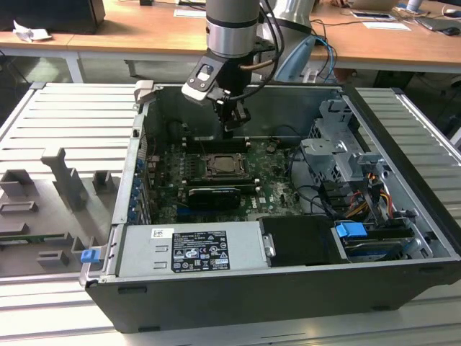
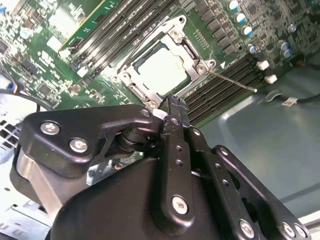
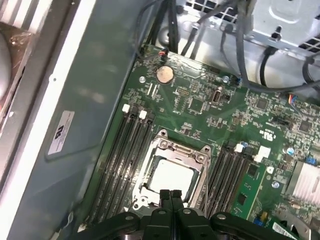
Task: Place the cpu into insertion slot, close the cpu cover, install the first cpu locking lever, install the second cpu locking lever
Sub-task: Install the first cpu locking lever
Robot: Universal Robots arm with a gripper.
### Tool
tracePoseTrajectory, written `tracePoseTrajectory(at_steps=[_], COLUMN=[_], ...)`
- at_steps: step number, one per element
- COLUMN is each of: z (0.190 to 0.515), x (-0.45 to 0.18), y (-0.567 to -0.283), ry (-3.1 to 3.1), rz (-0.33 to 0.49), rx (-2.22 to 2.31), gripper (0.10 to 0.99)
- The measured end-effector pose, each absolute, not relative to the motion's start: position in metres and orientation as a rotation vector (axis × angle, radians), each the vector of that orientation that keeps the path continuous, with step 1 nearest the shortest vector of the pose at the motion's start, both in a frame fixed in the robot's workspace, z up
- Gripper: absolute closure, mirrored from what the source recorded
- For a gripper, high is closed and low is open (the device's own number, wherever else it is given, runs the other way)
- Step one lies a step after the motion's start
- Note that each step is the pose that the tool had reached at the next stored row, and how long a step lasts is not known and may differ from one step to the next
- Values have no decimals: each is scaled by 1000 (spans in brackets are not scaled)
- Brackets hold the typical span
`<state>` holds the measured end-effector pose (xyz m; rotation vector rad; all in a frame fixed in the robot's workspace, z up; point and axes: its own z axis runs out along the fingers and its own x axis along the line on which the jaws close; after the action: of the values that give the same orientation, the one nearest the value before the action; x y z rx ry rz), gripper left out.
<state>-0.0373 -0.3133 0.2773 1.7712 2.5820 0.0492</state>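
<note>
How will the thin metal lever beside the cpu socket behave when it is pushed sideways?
The lever is a thin wire rod, so it probably springs and bends a little. Its smooth metal looks slippery for the gripper. One end sits at the cpu cover, so it likely pivots rather than slides.

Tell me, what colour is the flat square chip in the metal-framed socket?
The flat square metal chip is pale silver-beige; the second wrist view shows it best.
</note>
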Motion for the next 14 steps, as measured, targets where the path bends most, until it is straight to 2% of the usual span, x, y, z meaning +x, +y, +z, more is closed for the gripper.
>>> tracePoseTrajectory(at_steps=[14], z=[277], x=[-37], y=[-313], ry=[2735], rz=[51], rx=[1530], gripper=[980])
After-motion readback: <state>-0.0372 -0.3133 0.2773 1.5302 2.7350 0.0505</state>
